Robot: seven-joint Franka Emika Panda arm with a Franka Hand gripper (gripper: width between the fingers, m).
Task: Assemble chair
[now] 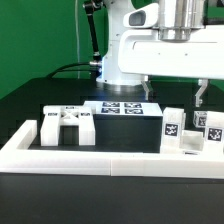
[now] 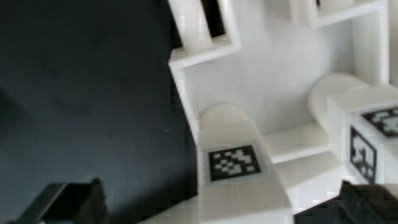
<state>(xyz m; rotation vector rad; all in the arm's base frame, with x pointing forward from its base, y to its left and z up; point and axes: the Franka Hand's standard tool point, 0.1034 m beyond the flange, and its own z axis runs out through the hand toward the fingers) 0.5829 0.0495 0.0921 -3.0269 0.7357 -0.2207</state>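
Several small white chair pieces with black-and-white tags stand along the border wall. A bracket-like piece [image 1: 68,125] is at the exterior view's left. Tagged posts [image 1: 172,128] and blocks [image 1: 208,126] are at its right. My gripper [image 1: 202,96] hangs above the right-hand pieces, open and empty. In the wrist view the dark fingertips [image 2: 71,205] stand wide apart at the frame edge. Between and beyond them lie a tagged post [image 2: 231,155] and a tagged block [image 2: 370,135]. A slotted white piece [image 2: 210,25] lies farther off. The gripper [image 2: 222,208] touches nothing.
The marker board [image 1: 118,108] lies flat on the black table behind the pieces. A long low white border wall [image 1: 90,158] runs along the front. The arm's white base [image 1: 125,55] and black cables stand at the back.
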